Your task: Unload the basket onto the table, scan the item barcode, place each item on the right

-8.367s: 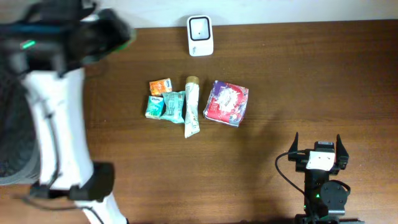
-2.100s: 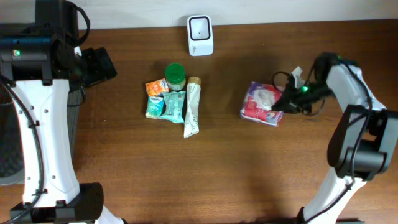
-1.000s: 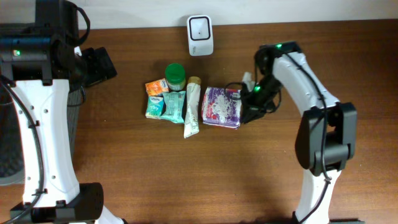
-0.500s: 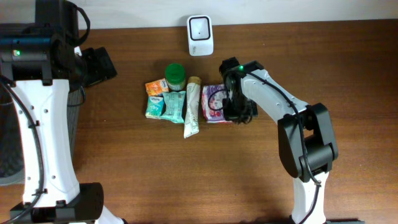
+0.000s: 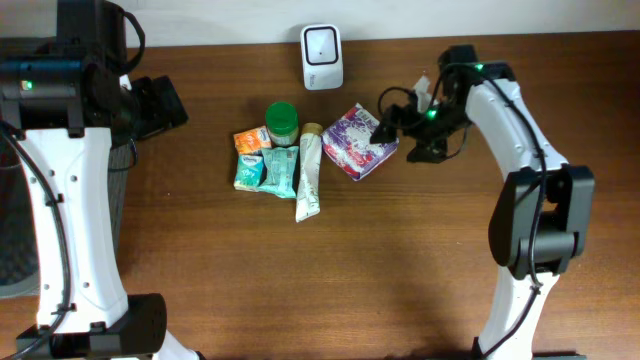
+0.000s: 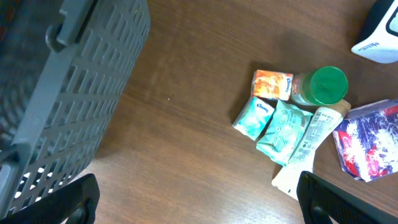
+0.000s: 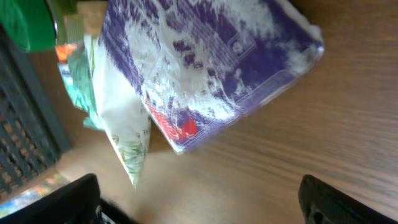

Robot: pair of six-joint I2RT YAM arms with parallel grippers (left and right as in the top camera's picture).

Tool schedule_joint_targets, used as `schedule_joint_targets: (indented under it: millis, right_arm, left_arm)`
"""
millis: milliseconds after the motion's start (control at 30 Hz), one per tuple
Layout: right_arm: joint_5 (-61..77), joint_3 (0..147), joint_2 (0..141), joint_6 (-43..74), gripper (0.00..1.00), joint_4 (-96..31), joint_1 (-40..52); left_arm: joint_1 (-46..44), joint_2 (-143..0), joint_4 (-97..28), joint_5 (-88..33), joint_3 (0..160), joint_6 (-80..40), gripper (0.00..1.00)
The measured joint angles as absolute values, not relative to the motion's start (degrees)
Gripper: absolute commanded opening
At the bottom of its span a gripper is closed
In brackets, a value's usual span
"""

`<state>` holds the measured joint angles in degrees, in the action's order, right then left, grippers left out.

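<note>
Just ahead of the right pincer [image 7: 200,200], jaws spread wide and empty, the purple wrapped pack [image 7: 205,68] looks light, soft and slick; best gripped across its narrow sides.

A grey basket [image 6: 68,93] filled the upper left of the table [image 6: 186,162]. Right of it clustered an orange packet [image 6: 272,84], a green-lidded jar [image 6: 323,85], a teal pack [image 6: 254,117], a pouch [image 6: 286,127] and a tube [image 6: 308,140]. A purple pack [image 6: 367,140] lay beside the tube. The left gripper's [image 6: 198,190] fingers [image 6: 56,202] stood wide apart.
</note>
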<state>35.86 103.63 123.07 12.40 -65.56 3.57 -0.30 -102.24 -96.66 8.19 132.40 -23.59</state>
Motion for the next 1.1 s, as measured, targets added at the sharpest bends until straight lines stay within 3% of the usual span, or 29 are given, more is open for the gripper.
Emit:
schedule_joint_targets:
  millis: [267,367,433,467,500,567,600,800,933,1100]
  right_arm:
    - [35.62,88.97,123.07,25.26,0.95,-48.49,9.67]
    - [35.59,87.94,123.07,26.72,0.73,-43.88,10.33]
    - [35.59,87.90,123.07,26.87,0.67,-41.69,10.33]
    - [35.59,87.90,123.07,26.52,0.59,-41.52,10.33]
    - [35.59,87.90,123.07,25.96,0.39,-41.56,10.33]
    - [35.64,87.90,123.07,24.73,0.21,-42.41,10.33]
    - [35.64,87.90,123.07,23.49,0.04,-43.62,10.33]
    - [35.94,87.96,123.07,11.49,0.04,-50.35,9.30]
    - [34.96,93.93,123.07,-6.44,0.04,-69.47,6.72]
    - [31.03,95.37,123.07,-19.42,0.04,-72.01,6.44]
  left_arm:
    - [-0.30,-102.24,-96.66,8.19,132.40,-23.59,0.99]
    - [-0.30,-102.24,-96.66,8.19,132.40,-23.59,0.99]
    - [-0.30,-102.24,-96.68,8.19,132.40,-23.59,0.99]
    - [-0.30,-102.24,-96.66,8.19,132.40,-23.62,0.99]
    - [-0.30,-102.24,-96.66,8.19,132.40,-23.59,0.99]
    - [-0.30,-102.24,-96.66,8.19,132.40,-23.62,0.99]
    - [-0.30,-102.24,-96.66,8.19,132.40,-23.59,0.99]
    - [-0.30,-102.24,-96.66,8.19,132.40,-23.59,0.99]
    - [-0.30,-102.24,-96.77,8.19,132.40,-23.59,0.99]
    - [-0.30,-102.21,-96.68,8.19,132.40,-23.59,0.99]
